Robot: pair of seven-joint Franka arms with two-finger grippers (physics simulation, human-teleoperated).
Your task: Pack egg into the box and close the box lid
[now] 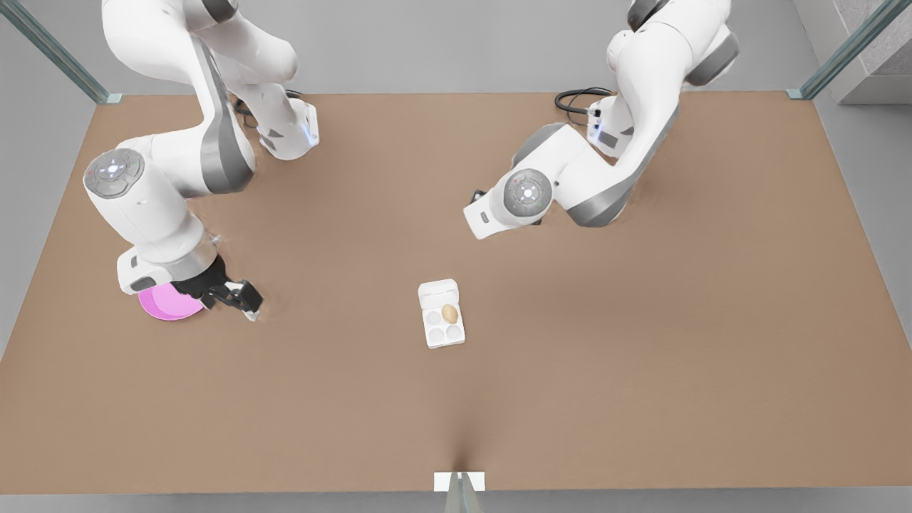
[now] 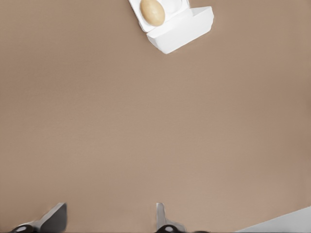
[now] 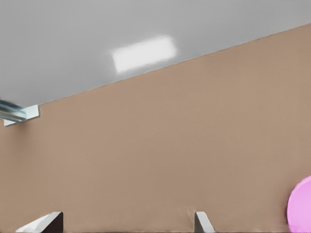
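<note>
One egg already sits in a hollow of the box, in the row next to the hinge, near the middle of the worktop. The lid lies thrown back flat, so we judge packing done and closing left to do. Our right pincer hangs low at the front view's left, just beside the pink dish, well apart from the box; its fingers stand wide apart and grip nothing, which suits an arm that waits. Our left pincer belongs to the arm at the front view's right; its wrist camera looks across bare worktop toward the box, fingers spread and empty. We judge this arm better placed to reach the lid and swing it over.
</note>
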